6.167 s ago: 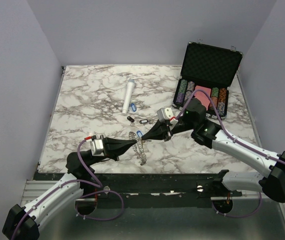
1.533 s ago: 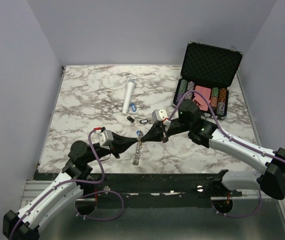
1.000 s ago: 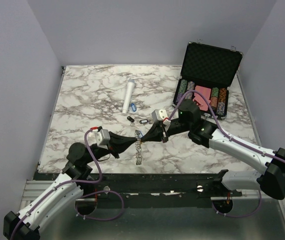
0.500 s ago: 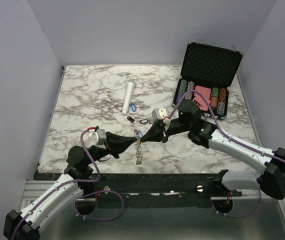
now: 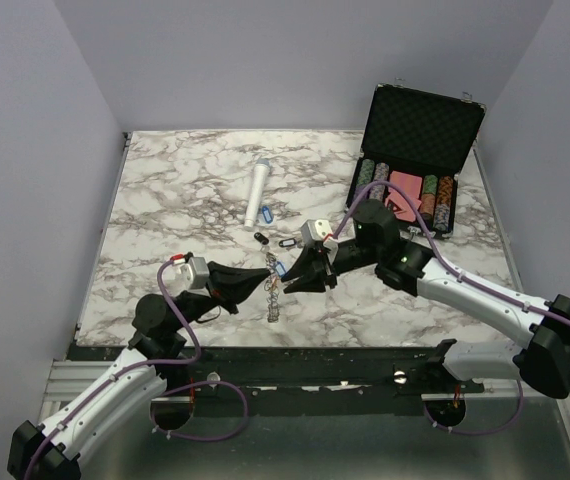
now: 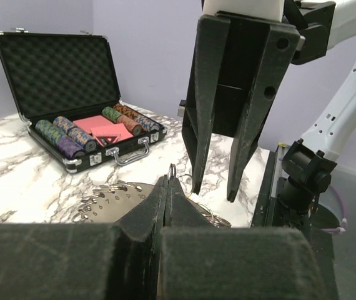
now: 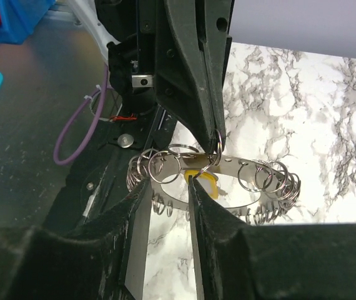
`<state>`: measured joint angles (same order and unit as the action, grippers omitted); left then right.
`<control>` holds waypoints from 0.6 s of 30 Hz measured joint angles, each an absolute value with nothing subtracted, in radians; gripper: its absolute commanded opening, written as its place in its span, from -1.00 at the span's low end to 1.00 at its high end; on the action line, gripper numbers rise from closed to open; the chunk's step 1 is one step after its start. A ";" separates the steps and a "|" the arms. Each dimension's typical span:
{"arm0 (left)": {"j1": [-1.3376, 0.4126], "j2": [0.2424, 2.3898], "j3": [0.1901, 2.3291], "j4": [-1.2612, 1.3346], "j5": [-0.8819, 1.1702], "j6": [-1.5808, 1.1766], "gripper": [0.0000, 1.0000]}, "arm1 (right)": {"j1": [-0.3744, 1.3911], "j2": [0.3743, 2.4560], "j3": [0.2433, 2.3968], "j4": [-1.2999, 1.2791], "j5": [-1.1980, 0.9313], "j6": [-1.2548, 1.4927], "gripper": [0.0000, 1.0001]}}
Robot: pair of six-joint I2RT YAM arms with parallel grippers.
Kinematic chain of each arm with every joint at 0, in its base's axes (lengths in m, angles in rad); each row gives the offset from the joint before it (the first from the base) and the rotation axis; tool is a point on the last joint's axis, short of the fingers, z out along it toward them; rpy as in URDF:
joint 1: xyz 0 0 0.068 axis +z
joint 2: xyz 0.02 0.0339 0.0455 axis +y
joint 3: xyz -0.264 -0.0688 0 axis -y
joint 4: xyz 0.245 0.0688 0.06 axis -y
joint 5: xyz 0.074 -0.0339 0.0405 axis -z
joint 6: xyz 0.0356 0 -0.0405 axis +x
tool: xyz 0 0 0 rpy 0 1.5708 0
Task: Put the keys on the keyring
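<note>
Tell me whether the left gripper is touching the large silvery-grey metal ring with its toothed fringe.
Touching. In the right wrist view the shut left gripper pinches a small loop on the large silvery-grey metal ring.

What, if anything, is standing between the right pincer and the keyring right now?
Nothing visible. The right pincer is open right at the keyring, with a yellow key tag beside one fingertip. The left pincer reaches in from the left, shut on one of the keyring's small loops, not across the gap.

high rear view down onto the table (image 5: 165,200), close wrist views facing each other, both showing the keyring (image 7: 240,172)
</note>
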<state>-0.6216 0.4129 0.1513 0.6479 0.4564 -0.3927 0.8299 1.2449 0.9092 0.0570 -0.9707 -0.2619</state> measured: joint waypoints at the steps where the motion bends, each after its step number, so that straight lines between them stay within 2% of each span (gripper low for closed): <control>1: -0.622 0.410 0.151 0.648 0.457 -0.386 -1.00 | 0.826 1.244 0.916 0.058 -0.972 -0.255 -0.20; 14: -0.622 0.410 0.151 0.676 0.519 -0.358 -1.00 | 0.798 1.252 0.928 0.202 -0.972 -0.013 -0.15; 18: -0.622 0.413 0.151 0.688 0.535 -0.358 -1.00 | 0.798 1.277 0.928 0.244 -0.971 0.062 -0.26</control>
